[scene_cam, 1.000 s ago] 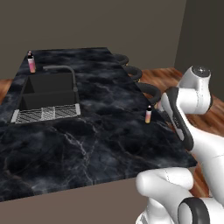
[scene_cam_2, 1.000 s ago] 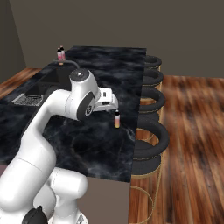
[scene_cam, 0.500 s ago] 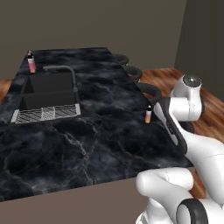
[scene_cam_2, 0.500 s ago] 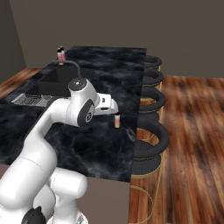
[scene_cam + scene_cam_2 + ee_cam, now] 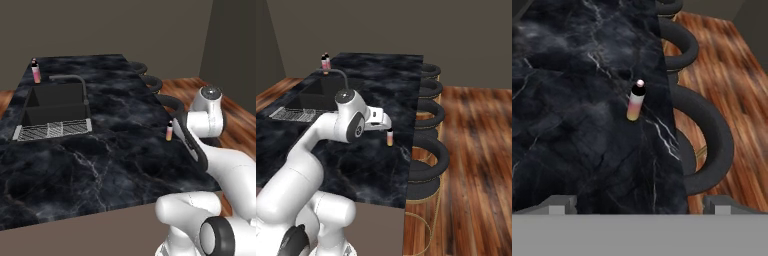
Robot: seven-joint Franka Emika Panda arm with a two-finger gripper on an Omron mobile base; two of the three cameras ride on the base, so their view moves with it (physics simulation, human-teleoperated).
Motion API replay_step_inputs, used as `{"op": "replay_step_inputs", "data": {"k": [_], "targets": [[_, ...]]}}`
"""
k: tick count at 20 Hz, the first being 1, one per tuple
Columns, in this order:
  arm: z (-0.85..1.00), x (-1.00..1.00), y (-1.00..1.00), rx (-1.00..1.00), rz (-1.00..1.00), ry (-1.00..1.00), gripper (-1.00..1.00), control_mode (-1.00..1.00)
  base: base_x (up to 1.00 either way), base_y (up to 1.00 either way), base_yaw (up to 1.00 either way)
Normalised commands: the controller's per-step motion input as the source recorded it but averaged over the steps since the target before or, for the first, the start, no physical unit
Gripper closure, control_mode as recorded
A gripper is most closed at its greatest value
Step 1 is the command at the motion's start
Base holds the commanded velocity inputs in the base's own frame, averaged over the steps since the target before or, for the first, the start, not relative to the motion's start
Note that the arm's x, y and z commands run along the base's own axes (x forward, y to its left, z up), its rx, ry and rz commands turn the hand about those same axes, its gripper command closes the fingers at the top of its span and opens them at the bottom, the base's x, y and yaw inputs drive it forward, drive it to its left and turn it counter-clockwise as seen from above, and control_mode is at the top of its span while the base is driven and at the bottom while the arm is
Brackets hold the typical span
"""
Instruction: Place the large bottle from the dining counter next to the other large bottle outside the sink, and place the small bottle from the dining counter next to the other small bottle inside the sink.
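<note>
Since the earlier frames, the arm's elbow is seen slightly higher and further forward, and the wrist is swung closer to the counter edge, while the bottles are left where they stood. The gripper (image 5: 387,121) is held wide open with nothing between its fingers, hanging just above and short of the bottle (image 5: 635,101) that stands upright near the stool-side edge of the dining counter (image 5: 100,165). In the hand view that bottle is seen ahead of the finger tips and a little left of centre, so some sideways correction is judged necessary before any descent.

For the step in hand, a pick of this bottle, the hand is best advanced until the bottle's body sits squarely between the two fingers, then lowered so the pads meet the body below the dark cap rather than the cap itself. A slow approach is advised, since a slim upright bottle so close to the edge could be tipped toward the stools (image 5: 428,157) by a glancing finger. The jaws should be closed only once both sides are flanked.

Further off, the sink (image 5: 55,107) is set into the slab with its drain rack (image 5: 52,131) in front, and beyond it another bottle (image 5: 35,71) stands outside the basin at the far corner.
</note>
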Motion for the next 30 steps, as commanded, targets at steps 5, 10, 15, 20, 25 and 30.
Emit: {"op": "replay_step_inputs", "data": {"k": [5, 10, 15, 20, 25, 30], "targets": [[-0.09, 0.18, 0.0, 0.02, 0.0, 0.02, -1.0, -1.0, 0.0, 0.0, 0.0], [-0.06, 0.1, -0.03, 0.04, 0.02, 0.02, -1.0, -1.0, 0.0, 0.0, 0.0], [-0.06, 0.03, -0.08, 0.03, 0.02, 0.01, -1.0, -1.0, 0.0, 0.0, 0.0], [-0.07, 0.0, -0.07, 0.03, 0.02, 0.0, -1.0, -1.0, 0.0, 0.0, 0.0], [-0.11, 0.04, 0.0, 0.03, 0.01, 0.0, -1.0, -1.0, 0.0, 0.0, 0.0], [-0.13, 0.14, 0.0, 0.01, 0.0, 0.0, -1.0, -1.0, 0.0, 0.0, 0.0]]}}
